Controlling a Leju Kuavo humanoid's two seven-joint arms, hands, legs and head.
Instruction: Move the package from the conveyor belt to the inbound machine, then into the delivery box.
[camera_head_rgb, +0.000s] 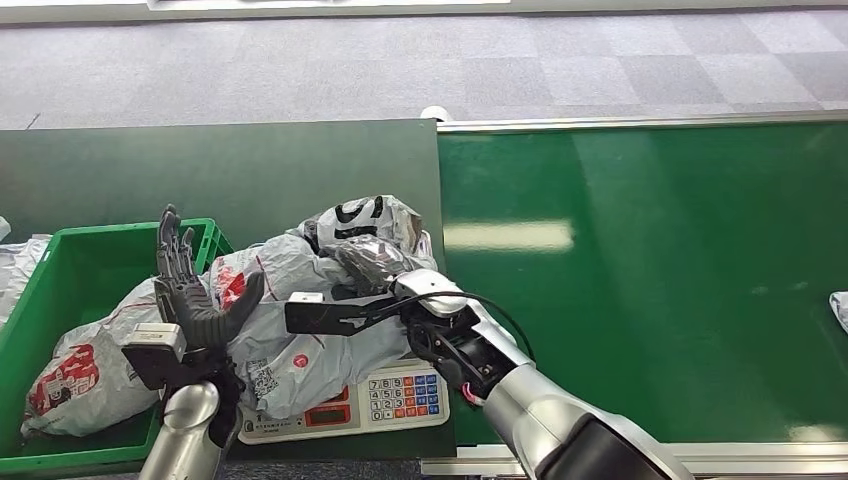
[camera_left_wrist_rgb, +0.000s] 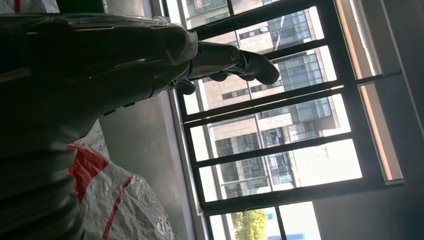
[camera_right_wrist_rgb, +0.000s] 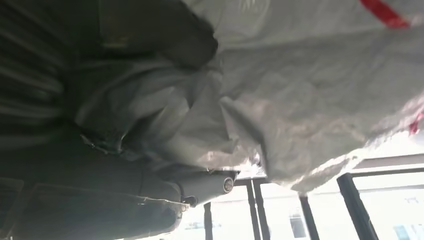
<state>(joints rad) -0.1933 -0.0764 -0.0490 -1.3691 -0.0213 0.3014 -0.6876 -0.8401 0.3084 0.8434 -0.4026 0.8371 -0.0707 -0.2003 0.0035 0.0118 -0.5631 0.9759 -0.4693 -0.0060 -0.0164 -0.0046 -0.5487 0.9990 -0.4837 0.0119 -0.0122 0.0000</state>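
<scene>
Grey crinkled plastic marks the package (camera_head_rgb: 300, 300), which lies across the scale (camera_head_rgb: 385, 400) with one end sagging over the rim of the green box (camera_head_rgb: 60, 300). Only the keypad and red display at the scale's front edge stay uncovered. A second bag (camera_head_rgb: 75, 385) with a red print already lies inside the box.

To the right, the green belt (camera_head_rgb: 640, 280) runs wide and bare up to its silver far rail, with a scrap of another bag (camera_head_rgb: 840, 310) at the right edge. Dark counter stretches behind the package and box.

The right hand (camera_head_rgb: 375, 262) reaches in from the lower right, forearm slanting up over the scale, and its fingers are open against the package's top folds; the right wrist view shows the plastic bunched against the thumb (camera_right_wrist_rgb: 205, 185), but it does not grip the package. The left hand (camera_head_rgb: 195, 290) stands upright at the box's near corner, fingers straight and close together, thumb splayed toward the package, palm beside it, holding nothing. The left wrist view shows the fingers (camera_left_wrist_rgb: 250, 62) against windows.
</scene>
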